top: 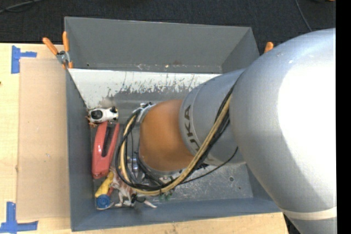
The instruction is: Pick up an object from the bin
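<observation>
My gripper (135, 169) is low in the bin's left half, and just a bit of its grey body peeks out under the arm's orange cover. It sits close to the right of a red-handled tool (102, 148) that lies lengthwise along the left wall. A small white and black toy (103, 114) rests just beyond the tool's far end. At the near left corner lie a yellow and blue piece (103, 196) and a few small mixed bits (125, 195), right below the gripper.
The arm, with its orange cover and looped yellow and black cables, spans the bin's middle and right and hides the floor beneath. The left wall and near wall stand close to the things. Bare speckled floor shows at the near right.
</observation>
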